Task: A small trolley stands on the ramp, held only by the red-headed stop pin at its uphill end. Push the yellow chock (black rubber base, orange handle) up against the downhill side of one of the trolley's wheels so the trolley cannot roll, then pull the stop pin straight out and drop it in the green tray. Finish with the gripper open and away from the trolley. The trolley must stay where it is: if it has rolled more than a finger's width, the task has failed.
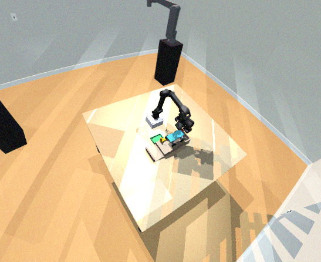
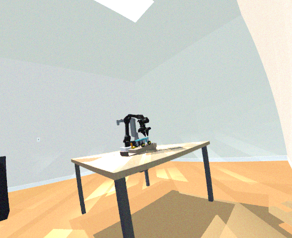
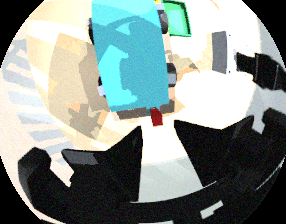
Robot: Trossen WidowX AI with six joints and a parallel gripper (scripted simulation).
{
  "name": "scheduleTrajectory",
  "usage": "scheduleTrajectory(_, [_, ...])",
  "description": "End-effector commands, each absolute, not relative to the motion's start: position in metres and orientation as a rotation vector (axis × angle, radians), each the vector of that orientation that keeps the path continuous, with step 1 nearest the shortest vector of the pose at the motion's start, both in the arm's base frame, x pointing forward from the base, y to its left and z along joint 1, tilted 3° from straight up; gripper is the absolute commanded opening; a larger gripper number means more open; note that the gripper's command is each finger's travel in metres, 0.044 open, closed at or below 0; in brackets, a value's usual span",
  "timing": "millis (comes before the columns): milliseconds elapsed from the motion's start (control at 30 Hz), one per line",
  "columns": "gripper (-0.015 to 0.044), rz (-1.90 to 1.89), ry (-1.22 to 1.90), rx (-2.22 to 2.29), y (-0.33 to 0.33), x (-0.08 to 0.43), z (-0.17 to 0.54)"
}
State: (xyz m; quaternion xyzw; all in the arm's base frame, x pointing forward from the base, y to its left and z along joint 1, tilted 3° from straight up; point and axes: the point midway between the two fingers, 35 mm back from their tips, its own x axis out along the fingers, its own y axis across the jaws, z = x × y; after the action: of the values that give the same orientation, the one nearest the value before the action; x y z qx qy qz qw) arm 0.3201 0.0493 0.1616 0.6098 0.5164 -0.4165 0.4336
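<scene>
The blue trolley (image 1: 175,135) (image 2: 141,140) (image 3: 134,65) stands on the ramp (image 1: 154,153) (image 2: 153,147). The yellow chock (image 1: 162,140) (image 2: 132,145) with its orange handle is at the trolley's downhill end; whether it touches a wheel cannot be told. The red-headed stop pin (image 3: 156,117) stands at the uphill end. My gripper (image 2: 146,135) (image 3: 157,126) is open and empty, above the uphill end. In the wrist view the pin head shows just beyond the gap between the fingertips. The green tray (image 1: 156,138) (image 3: 177,19) lies beside the ramp, with nothing seen in it.
The arm's pale base (image 1: 154,121) (image 2: 125,149) stands on the table (image 1: 191,173) (image 2: 107,166), behind the tray. The trolley and ramp lie directly beside and below the fingers. Two black pedestals (image 1: 168,63) (image 1: 3,126) stand on the floor away from the table.
</scene>
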Motion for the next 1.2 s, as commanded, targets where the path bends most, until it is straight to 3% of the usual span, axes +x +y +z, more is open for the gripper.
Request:
scheduleTrajectory(0, [0.0190,-1.048,1.291,1.523,0.052,0.320,0.154])
scheduleTrajectory(1167, [0.0190,-1.047,1.292,1.524,0.063,0.325,0.118])
